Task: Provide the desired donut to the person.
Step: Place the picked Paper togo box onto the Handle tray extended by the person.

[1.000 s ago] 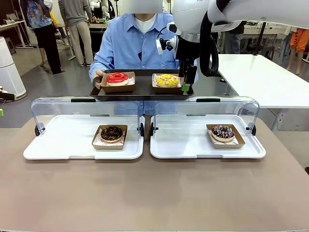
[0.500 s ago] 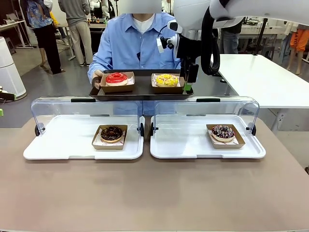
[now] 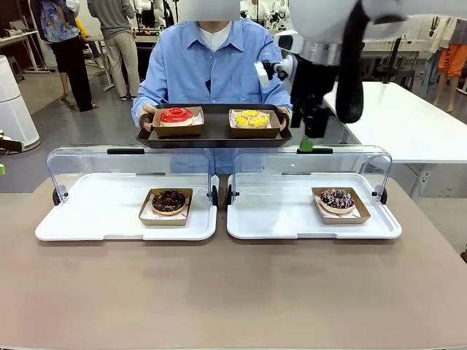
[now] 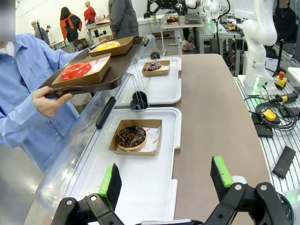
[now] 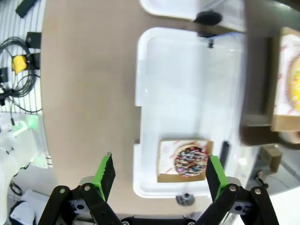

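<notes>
brown table [image 3: 233,292], right claw [image 3: 307,143] open & empty beside person's tray [image 3: 213,138], left claw [image 4: 164,180] open

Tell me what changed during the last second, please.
The right gripper, open and empty, moved away from the yellow donut on the person's dark tray, toward picture right. The tray, the red donut and both chocolate donuts stayed in place.

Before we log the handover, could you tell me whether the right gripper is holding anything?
No, the right gripper is open and empty: its green pads stand wide apart with nothing between them, above the sprinkled donut.
</notes>
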### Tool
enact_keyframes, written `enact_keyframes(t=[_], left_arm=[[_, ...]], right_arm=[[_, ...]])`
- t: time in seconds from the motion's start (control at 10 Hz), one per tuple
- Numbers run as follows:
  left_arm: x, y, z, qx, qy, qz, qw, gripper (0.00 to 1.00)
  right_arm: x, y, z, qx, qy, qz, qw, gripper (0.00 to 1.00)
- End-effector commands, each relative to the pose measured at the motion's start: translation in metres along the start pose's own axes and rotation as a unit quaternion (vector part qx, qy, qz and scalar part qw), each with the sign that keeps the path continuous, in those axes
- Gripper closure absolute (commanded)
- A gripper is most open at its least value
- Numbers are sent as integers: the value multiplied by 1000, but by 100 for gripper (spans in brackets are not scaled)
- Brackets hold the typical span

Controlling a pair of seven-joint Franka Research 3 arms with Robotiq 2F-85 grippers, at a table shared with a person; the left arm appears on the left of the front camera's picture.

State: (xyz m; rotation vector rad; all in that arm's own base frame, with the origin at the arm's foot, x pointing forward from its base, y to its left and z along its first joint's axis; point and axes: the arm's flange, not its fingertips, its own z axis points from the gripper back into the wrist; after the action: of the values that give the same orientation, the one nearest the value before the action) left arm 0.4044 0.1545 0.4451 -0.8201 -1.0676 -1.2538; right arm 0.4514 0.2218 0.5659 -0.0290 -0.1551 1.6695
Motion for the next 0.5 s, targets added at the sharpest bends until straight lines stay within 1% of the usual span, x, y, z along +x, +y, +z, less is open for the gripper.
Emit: enact_keyframes(t=[0.0,0.1,0.2,0.4], left_arm=[[0,0,1,3,-3,-2,1000,0],[0,0,1,3,-3,-2,1000,0],[0,0,1,3,-3,-2,1000,0],[0,0,1,3,-3,-2,1000,0]], right_arm=[[-19,29,-20,-10,-17,9,1000,0],[-24,35,-25,-8,-19,8,1000,0],[-29,34,-28,-12,-21,-2,1000,0],[-34,23,-33,-22,-22,-14,999,0]])
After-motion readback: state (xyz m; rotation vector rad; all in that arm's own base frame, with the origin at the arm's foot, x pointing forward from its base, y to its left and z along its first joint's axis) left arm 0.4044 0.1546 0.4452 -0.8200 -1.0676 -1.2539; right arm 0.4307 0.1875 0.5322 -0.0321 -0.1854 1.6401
